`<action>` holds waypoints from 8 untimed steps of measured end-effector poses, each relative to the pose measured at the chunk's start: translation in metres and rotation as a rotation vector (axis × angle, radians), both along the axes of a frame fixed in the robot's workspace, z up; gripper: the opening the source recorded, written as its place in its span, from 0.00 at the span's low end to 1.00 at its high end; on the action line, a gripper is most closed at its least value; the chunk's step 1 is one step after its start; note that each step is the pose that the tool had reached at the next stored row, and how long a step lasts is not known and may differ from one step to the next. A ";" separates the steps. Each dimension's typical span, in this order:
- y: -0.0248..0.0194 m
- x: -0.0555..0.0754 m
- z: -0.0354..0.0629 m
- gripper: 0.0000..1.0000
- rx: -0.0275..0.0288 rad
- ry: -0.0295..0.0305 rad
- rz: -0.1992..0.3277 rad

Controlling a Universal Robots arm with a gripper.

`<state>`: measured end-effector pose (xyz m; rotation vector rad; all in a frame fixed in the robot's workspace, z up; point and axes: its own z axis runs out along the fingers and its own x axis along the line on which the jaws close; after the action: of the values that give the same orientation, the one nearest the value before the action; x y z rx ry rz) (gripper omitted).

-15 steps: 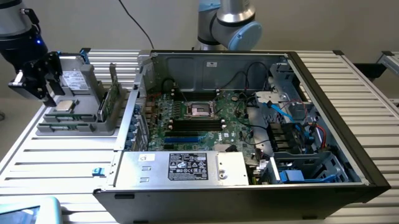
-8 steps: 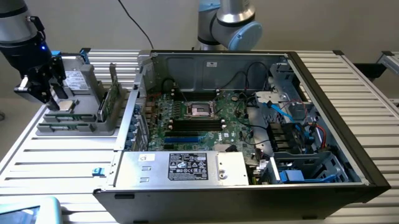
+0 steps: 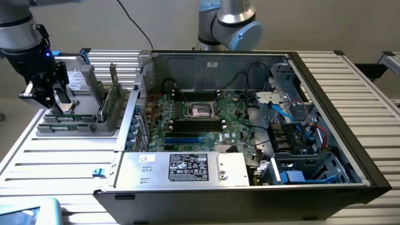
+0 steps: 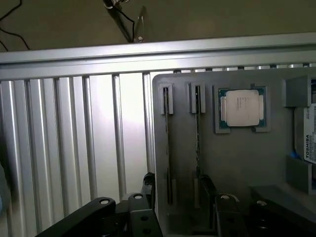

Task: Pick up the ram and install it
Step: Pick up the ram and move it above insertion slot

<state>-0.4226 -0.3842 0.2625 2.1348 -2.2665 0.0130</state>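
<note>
Grey tray (image 4: 237, 163) holds the ram (image 4: 167, 143) on edge in a slot near its side wall, long axis parallel to that wall. Seen edge-on, its chips are hidden, and one end is hard to make out beside the gripper (image 4: 178, 183), whose jaws are spread wide above the tray.

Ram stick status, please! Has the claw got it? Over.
Claw open, low over the grey holder. Ram upright in its slot, not gripped. Processor chip sits alongside, out of the way.
</note>
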 end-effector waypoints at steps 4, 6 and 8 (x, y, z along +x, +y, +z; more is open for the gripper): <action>-0.0001 0.000 -0.0072 0.49 0.0000 0.0000 0.000; -0.0004 0.000 -0.0109 0.49 0.0000 0.0000 0.000; -0.0014 0.000 -0.0145 0.49 0.0000 0.0001 0.000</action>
<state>-0.4225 -0.3856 0.2480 2.1349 -2.2663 0.0129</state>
